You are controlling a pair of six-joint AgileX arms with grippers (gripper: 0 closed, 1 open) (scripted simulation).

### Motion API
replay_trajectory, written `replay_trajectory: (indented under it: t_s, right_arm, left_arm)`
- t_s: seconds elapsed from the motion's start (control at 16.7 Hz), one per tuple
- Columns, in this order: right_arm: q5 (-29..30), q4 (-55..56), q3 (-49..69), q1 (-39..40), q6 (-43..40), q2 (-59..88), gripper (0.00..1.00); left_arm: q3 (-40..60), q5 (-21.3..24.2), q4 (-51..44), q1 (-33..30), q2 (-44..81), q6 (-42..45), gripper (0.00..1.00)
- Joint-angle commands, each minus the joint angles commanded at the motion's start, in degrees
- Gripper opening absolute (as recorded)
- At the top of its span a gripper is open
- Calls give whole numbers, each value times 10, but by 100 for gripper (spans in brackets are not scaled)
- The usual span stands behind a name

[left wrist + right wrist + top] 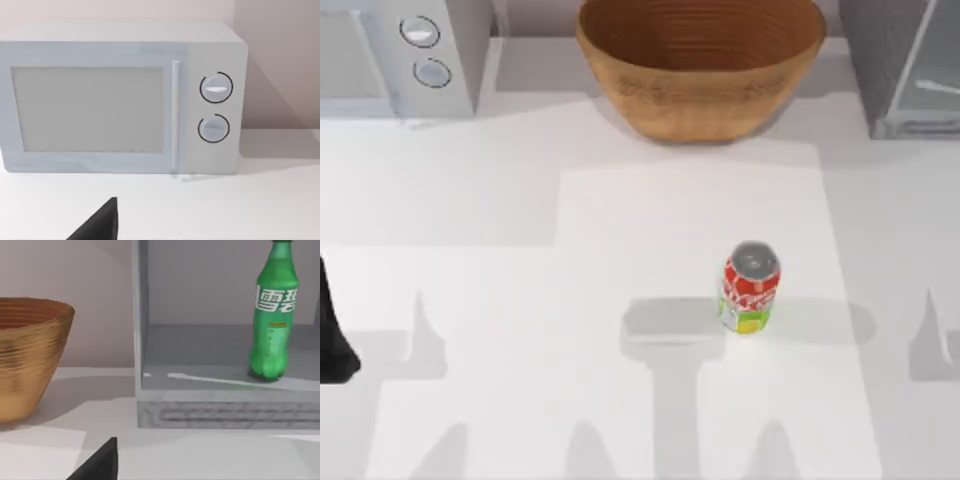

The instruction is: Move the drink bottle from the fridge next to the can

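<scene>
The tall green plastic drink bottle (pixel 272 315), white writing on its label, stands upright inside the open grey metal fridge (pixel 141 340). The short red can (pixel 750 287) stands well in front of the fridge. I cannot tell how either claw is set.

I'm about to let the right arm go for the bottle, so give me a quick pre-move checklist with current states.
1. Drink bottle upright inside the fridge: ok.
2. Fridge front open, no door panel across the bottle in the right wrist view: ok.
3. Can upright, with bare table beside it: ok.
4. Basket apart from the can: ok.
5. Right pincer open: cannot tell.
6. Left arm parked at the table's left edge: ok.
</scene>
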Motion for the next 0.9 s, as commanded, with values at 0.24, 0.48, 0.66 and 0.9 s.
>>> replay_trajectory:
  t_s: [0.24,0.48,0.66,0.9]
  right_arm:
    - [-1,15,12,-5,-1,18,100]
    - [-14,95,78,-27,-3,126,100]
    - [-33,183,150,-46,-3,271,100]
    - [-65,317,259,-75,-3,530,100]
  left_arm:
    - [0,0,0,0,0,0,100]
    - [0,0,0,0,0,0,100]
    - [0,0,0,0,0,0,100]
    - [0,0,0,0,0,0,100]
